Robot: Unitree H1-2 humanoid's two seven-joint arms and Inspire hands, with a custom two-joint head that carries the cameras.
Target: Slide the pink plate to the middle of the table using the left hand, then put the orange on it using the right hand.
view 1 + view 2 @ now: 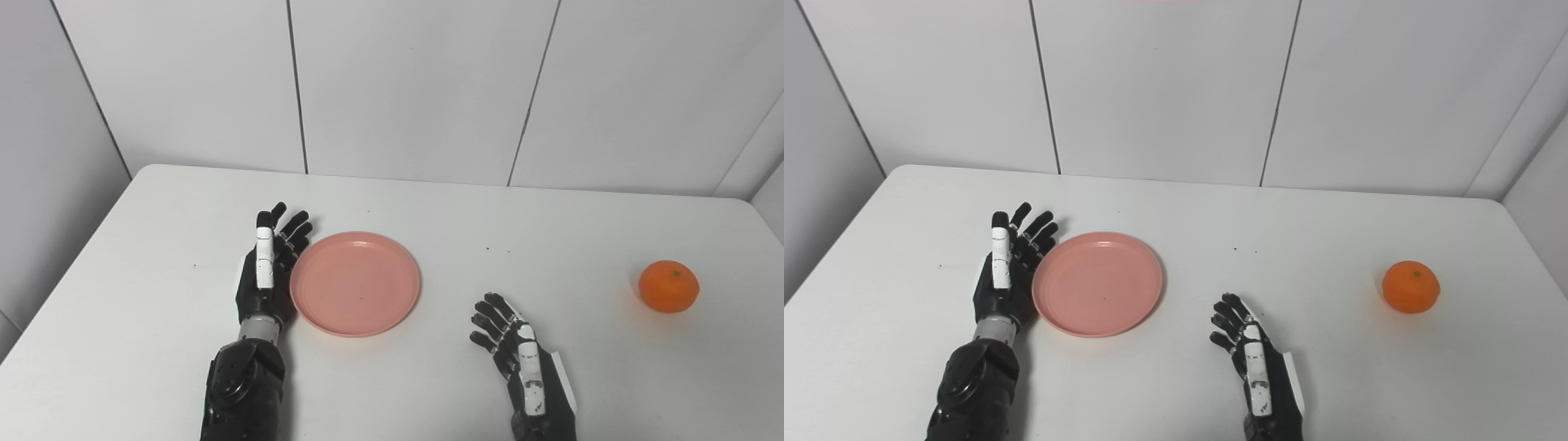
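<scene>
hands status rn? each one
Left hand: open, fingers apart, set against the pink plate's left rim, holding nothing.
Right hand: open, empty, well short of the orange.

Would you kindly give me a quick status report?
Left hand open, against round pink plastic plate edge. Right hand open, idle. Round orange far right, untouched. Path clear.

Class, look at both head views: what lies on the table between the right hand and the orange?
Nothing: between the right hand and the orange only bare white table shows, in both eye views.
</scene>
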